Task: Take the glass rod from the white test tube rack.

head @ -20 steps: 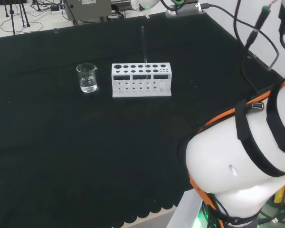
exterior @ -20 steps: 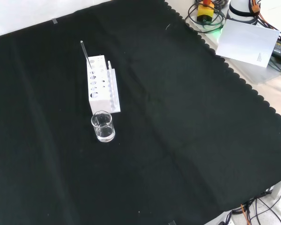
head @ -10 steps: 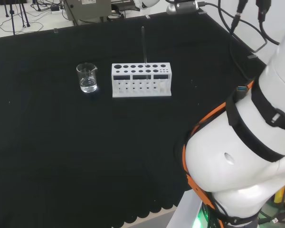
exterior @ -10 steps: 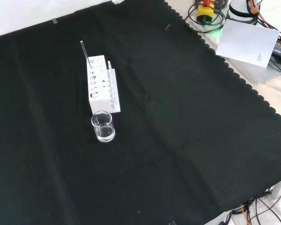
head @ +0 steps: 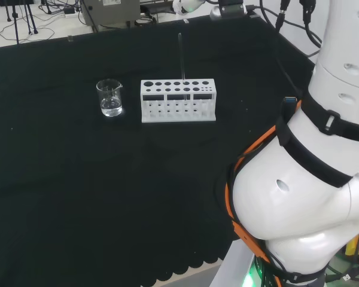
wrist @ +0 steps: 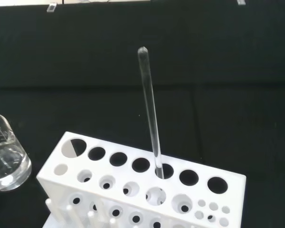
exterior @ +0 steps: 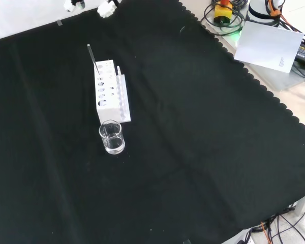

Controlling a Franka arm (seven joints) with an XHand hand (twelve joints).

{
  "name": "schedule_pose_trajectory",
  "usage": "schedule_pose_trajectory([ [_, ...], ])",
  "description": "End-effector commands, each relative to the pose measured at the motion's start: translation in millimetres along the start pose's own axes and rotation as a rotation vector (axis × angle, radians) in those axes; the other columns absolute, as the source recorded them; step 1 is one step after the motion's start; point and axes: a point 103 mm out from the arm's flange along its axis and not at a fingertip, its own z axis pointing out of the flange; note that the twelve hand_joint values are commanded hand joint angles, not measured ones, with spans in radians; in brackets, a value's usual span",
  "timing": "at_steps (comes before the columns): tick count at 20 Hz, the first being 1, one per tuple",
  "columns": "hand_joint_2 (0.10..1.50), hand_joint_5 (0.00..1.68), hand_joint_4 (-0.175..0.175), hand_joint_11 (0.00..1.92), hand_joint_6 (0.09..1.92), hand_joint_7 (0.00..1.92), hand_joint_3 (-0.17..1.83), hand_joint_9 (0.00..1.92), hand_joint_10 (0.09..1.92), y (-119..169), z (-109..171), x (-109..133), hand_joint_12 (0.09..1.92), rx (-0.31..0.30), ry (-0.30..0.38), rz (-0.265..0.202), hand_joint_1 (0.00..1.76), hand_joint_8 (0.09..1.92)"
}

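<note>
One small glass beaker stands nearest in the front view, just beside one white test tube rack holding one upright glass rod. Beyond, white fingertips of the hand have newly entered at the top edge; I cannot tell whether they are apart or together.

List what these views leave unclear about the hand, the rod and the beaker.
- Hand: front view, cut off by the top edge; open or shut cannot be told.
- Glass rod: wrist view, its lower end is hidden inside the white test tube rack.
- Beaker: wrist view, cut off by the edge.
</note>
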Motion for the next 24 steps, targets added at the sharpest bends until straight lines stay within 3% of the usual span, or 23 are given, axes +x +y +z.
schedule_pose_trajectory([
  [1,0.97,0.39,-0.160,0.13,0.09,0.58,0.49,0.75,0.87,19.3,19.1,-8.0,1.47,0.025,0.002,-0.007,0.51,0.92],
  [10,0.98,0.43,-0.172,0.16,0.10,0.67,0.49,0.85,0.89,34.6,39.9,-1.7,1.46,0.035,-0.001,-0.023,0.52,0.93],
  [24,0.99,0.48,-0.175,0.19,0.16,0.77,0.49,0.99,0.90,49.8,77.5,2.4,1.45,0.109,0.001,-0.035,0.55,0.92],
])
